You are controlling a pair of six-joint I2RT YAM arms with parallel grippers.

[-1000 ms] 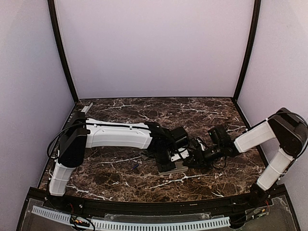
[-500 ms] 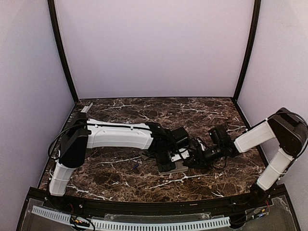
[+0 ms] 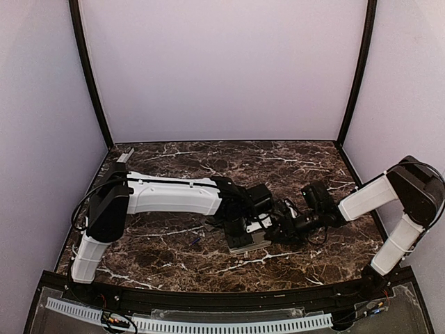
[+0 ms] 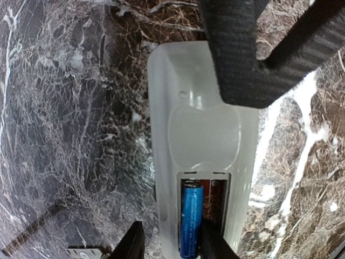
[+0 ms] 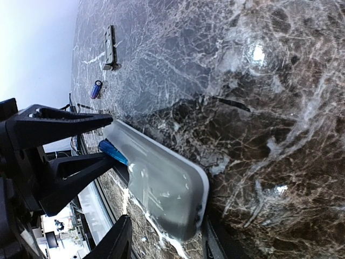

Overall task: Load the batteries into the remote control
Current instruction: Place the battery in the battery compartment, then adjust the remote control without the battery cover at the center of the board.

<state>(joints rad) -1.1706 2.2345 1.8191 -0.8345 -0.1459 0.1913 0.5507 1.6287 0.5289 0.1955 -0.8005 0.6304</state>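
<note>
1. At the middle of the surface (image 3: 167, 261), the left arm (image 3: 365, 198) is bent (elbow raised) and the right arm reaches in low.
2. The left gripper (image 4: 175, 245), spread apart, straddles a battery (image 4: 190, 216) seated in the remote control (image 4: 202, 129); the right gripper (image 5: 164, 243) clamps the remote's end.
3. Dark marble; pale walls (image 3: 222, 69).

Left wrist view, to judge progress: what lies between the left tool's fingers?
A blue battery in the open compartment of the remote control, and one side wall of it, lie between the left tool's parted fingers; the left wrist view shows this.

No lettering is legible on the remote control (image 4: 199, 124) or the battery (image 4: 191, 218).
</note>
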